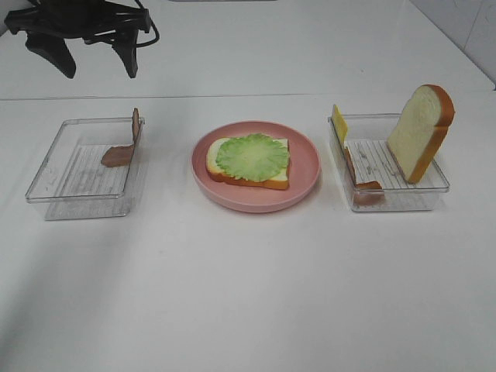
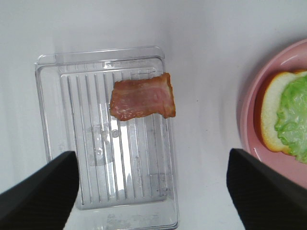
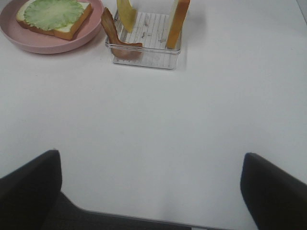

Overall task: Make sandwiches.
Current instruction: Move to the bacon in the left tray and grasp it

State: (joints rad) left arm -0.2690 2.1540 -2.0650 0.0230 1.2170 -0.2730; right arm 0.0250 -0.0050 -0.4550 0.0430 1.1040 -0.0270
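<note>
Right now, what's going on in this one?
Assembly is partway: one bread slice topped with lettuce lies on the pink plate. The left hand, open and empty, hangs over the left tray, which holds a bacon strip. The right hand, also open and empty, sits back from the right tray, where the second bread slice, cheese and more bacon wait.

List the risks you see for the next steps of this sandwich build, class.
1. The bacon leans up the left tray wall; the open left gripper could catch that wall or drag the tray.
2. The lettuce lies loose on the plated slice; a rough placement may shift it.
3. The upright slice only leans in the right tray; it may topple when its neighbours are taken.
</note>
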